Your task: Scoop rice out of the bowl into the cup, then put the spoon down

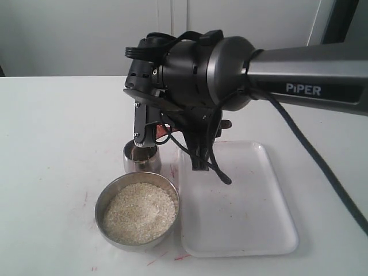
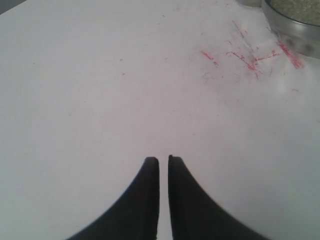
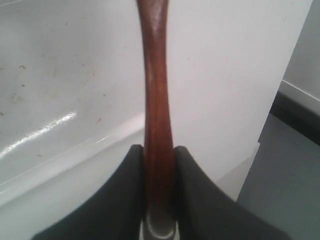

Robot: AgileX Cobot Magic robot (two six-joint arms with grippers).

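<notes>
Bowl (image 1: 99,202) is sitting nearest on the desk (image 1: 52,144), rice (image 1: 140,213) heaped inside. Cup (image 1: 142,162) is standing just behind it. Right hand (image 3: 159,148) is hanging just right of the cup, clamping the spoon (image 3: 157,100) by its handle, long axis running straight out between the jaws. Spoon head is hidden. Tray (image 1: 270,230) is lying just right of the cup, so it's the likely set-down spot and the right arm is nearer. Left hand (image 2: 163,159) is hovering over bare desk, nearly closed, holding nothing.

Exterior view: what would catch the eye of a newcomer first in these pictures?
The big dark arm fills the upper right of the exterior view and reaches down beside the cup. Nearer the camera sits the bowl, full of rice, beside a white tray. In the right wrist view the right claw is shut on the spoon, at its handle.
</notes>
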